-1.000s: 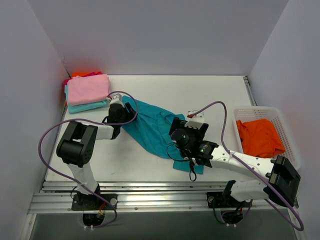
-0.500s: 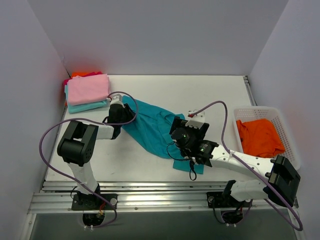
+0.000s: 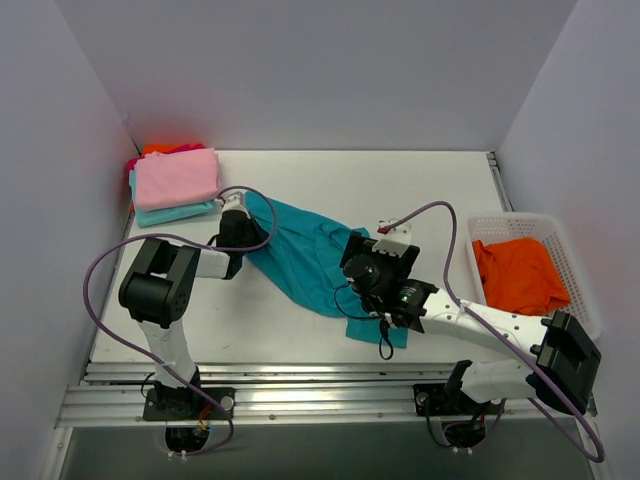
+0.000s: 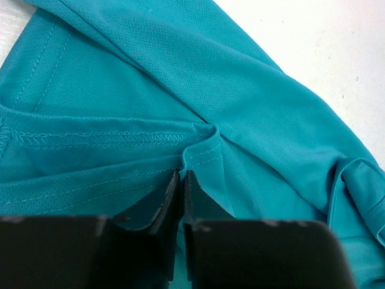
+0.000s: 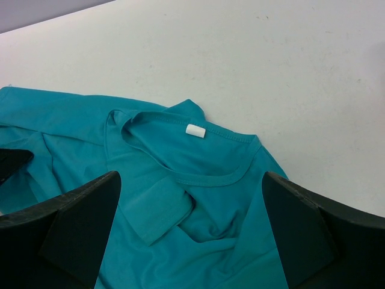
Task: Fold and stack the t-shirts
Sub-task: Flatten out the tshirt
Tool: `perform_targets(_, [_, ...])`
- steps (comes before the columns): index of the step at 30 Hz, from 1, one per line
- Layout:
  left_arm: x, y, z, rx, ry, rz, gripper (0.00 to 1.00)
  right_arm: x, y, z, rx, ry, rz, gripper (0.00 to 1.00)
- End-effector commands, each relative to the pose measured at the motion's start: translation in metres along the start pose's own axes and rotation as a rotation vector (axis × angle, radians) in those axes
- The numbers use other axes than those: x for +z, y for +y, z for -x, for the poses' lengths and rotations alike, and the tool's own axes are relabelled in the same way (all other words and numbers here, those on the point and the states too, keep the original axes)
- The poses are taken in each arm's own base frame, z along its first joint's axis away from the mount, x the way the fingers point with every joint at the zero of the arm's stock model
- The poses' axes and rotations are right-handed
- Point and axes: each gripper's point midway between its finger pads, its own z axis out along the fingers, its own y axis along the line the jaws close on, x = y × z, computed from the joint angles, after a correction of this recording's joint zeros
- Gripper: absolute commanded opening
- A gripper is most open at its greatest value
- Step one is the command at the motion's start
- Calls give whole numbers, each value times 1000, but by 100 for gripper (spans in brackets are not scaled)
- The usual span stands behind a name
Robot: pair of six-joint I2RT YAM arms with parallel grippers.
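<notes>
A deep teal t-shirt (image 3: 300,255) lies crumpled across the middle of the table. At its far-left edge my left gripper (image 3: 245,224) is shut, and in the left wrist view the gripper (image 4: 181,179) pinches a fold of the stitched teal hem (image 4: 120,137). My right gripper (image 3: 362,264) hovers over the shirt's right part. In the right wrist view it (image 5: 191,176) stands wide open above the teal collar (image 5: 207,174) with its white tag (image 5: 195,129), touching nothing. A folded pink t-shirt (image 3: 176,177) tops a pale aqua one (image 3: 168,214) at the back left.
A white mesh basket (image 3: 578,262) at the right table edge holds a bright orange t-shirt (image 3: 515,275). A bit of orange cloth (image 3: 158,149) shows behind the folded stack. Purple cables loop off both arms over the table.
My left gripper's jaws have closed onto the teal shirt's hem. The right gripper stays open in nearly the same place.
</notes>
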Motion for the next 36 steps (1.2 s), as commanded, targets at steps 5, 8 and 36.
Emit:
perform_targets(5, [10, -14, 20, -6, -41, -36, 2, 1, -7, 6, 19, -22, -31, 100])
perform_targets(8, [0, -19, 32, -6, -68, -40, 2, 1, -8, 5, 29, -27, -27, 100])
perform_targets(36, [-149, -1, 78, -77, -278, 120, 2, -76, -71, -70, 169, 339, -131, 99])
